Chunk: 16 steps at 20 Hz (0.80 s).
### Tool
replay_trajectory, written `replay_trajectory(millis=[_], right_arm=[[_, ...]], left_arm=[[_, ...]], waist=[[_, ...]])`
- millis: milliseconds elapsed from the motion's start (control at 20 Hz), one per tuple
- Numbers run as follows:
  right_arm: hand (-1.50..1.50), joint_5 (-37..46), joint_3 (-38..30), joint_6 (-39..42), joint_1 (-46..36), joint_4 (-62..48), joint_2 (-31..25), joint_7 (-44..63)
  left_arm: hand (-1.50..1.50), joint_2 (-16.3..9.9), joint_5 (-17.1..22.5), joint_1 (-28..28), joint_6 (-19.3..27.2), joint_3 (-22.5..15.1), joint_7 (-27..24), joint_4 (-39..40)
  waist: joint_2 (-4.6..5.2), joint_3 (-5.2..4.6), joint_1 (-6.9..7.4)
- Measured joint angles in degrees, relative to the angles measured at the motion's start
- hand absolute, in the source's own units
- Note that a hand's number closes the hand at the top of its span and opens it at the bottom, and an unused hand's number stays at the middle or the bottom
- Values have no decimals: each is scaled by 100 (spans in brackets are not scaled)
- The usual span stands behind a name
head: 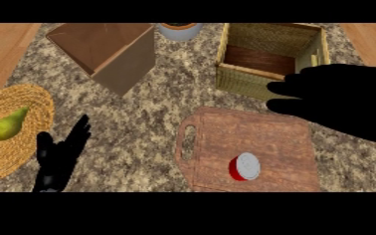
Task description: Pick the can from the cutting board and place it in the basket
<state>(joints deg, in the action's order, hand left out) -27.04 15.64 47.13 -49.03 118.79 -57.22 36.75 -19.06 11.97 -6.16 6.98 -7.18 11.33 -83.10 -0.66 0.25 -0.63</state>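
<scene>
Head view is showing the red can (pixel 244 167) lying on the cutting board (pixel 257 134), near its front edge, pale end facing up. The right hand (pixel 323 97) is hovering open between board and wicker basket (pixel 272 59), fingers extended, holding nothing. The left hand (pixel 60 154) is resting open at the lower left, beside a woven mat (pixel 33 107) carrying 1 pear (pixel 11 122). I am judging the can rigid, light and smooth, liable to roll; gripping across its curved sides looks best.

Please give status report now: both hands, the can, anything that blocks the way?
Left hand open, resting lower left. Right hand open above board's far edge. Can on cutting board, untouched. Basket open, path unblocked.
</scene>
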Motion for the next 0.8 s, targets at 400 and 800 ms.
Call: replay_trajectory(millis=[400, 800], right_arm=[[-150, -222, -43, 50, 288, 182, 97, 216], [-150, 811, 215, -89, 1036, 538, 961, 248]], left_arm=[[0, -22, 44, 65, -197, 123, 56, 64], [0, 126, -95, 72, -152, 121, 38, 62]], waist=[[19, 11, 48], [30, 23, 82]])
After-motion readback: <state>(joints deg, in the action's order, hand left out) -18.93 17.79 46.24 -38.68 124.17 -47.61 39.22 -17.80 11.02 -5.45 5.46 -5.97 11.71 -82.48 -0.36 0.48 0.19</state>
